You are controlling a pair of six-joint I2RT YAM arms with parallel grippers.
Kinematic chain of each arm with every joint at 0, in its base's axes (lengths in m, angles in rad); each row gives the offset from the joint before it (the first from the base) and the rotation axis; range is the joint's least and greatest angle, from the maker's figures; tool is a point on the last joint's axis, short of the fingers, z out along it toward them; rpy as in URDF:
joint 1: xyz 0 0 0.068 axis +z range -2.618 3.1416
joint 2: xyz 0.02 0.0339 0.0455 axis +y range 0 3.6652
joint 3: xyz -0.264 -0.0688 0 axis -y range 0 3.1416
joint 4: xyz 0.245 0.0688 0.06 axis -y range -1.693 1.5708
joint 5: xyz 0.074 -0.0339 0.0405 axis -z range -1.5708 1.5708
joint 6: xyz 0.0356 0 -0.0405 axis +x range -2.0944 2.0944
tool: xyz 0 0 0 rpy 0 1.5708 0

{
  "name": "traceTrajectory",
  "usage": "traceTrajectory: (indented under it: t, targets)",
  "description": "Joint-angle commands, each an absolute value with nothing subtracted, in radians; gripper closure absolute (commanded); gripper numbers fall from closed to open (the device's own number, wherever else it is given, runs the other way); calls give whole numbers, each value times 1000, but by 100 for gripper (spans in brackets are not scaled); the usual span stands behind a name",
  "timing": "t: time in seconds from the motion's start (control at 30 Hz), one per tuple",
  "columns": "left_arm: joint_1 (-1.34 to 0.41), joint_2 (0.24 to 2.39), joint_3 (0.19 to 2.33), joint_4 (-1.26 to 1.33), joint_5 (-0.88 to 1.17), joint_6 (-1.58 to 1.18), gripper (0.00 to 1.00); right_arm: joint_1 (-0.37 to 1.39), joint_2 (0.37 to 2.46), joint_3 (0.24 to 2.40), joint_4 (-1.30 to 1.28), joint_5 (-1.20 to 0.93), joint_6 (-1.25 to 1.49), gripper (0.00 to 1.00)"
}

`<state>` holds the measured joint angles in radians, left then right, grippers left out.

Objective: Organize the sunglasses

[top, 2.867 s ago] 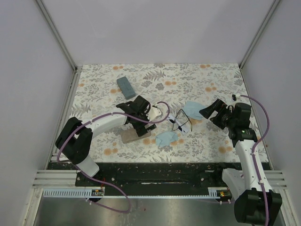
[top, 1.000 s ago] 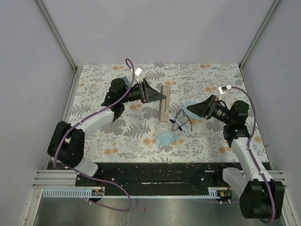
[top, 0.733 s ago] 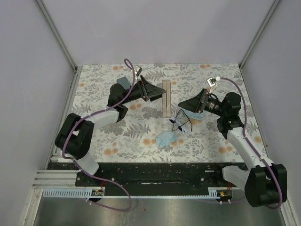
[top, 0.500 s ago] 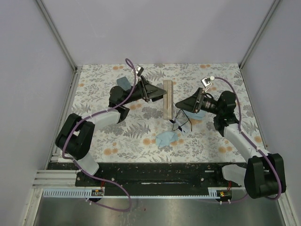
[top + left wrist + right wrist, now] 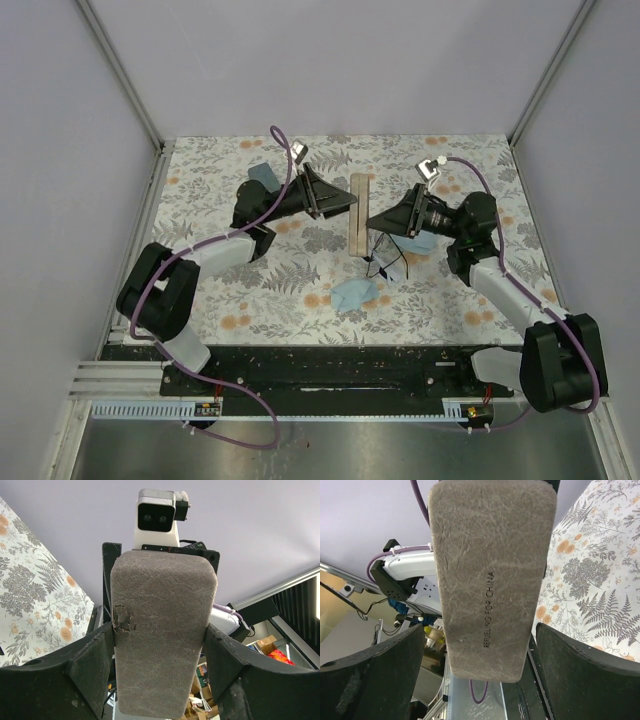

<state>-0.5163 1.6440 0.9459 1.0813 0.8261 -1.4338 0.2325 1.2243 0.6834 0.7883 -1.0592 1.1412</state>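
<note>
The sunglasses (image 5: pixel 385 262) lie loose on the floral table (image 5: pixel 230 290), just on the near side of the tan case (image 5: pixel 358 215). They sit between two light blue cloths, one (image 5: pixel 354 294) nearer my bases and one (image 5: pixel 425 238) under my right arm. They are too small for me to tell whether their arms are folded.

My left gripper (image 5: pixel 340 204) pinches the tan case by its long sides and holds it off the table, shut as far as I can see. My right gripper (image 5: pixel 380 222) is spread wide, a finger on each side of the case, and I cannot tell if either touches it. A slate-blue case (image 5: pixel 262 176) lies behind my left arm.

I judge the job barely begun. The case has yet to be opened and the glasses put inside.
</note>
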Motion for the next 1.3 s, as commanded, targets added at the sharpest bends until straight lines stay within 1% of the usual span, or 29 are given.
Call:
traceTrajectory:
  t: [0.0,0.1,0.17,0.33,0.47,0.53,0.63,0.7,0.77,0.8,0.83,0.9,1.0,1.13,1.2,1.23,1.27]
  targets:
    - [-529,1588,974,1114,827,-1401,77,264,1187,765,646,-1045,1013,1]
    - [-534,1588,976,1114,824,-1397,76,275,1183,785,574,-1035,971,1]
    - [-537,1591,980,1112,824,-1396,76,278,1189,790,568,-1037,966,5]
    - [-538,1586,985,1086,819,-1381,76,279,1195,796,558,-1035,965,30]
    - [-543,1565,989,1014,818,-1330,77,279,1198,813,497,-1029,937,56]
    - [-543,1549,996,948,819,-1286,77,279,1195,827,431,-1017,904,58]
    - [-543,1516,1006,788,802,-1177,77,279,1175,845,298,-962,810,63]
    - [-543,1487,1028,604,761,-1055,77,279,1166,870,174,-890,726,65]
    - [-558,1454,1075,324,650,-891,78,288,1158,905,15,-748,636,70]
    - [-572,1441,1109,202,582,-793,78,301,1160,922,-82,-642,597,73]
    - [-593,1434,1139,95,501,-725,78,314,1161,931,-125,-543,568,74]
    - [-623,1433,1161,2,390,-652,79,334,1180,942,-169,-464,548,74]
    - [-641,1437,1152,-38,289,-652,82,363,1218,962,-199,-402,549,73]
    - [-690,1440,1167,-118,122,-577,82,380,1213,963,-204,-339,560,68]
    - [-703,1439,1172,-152,65,-552,81,380,1204,962,-202,-334,560,59]
    - [-704,1439,1172,-161,43,-543,81,380,1200,960,-206,-334,558,41]
    - [-704,1437,1170,-166,37,-538,81,380,1195,956,-207,-334,555,32]
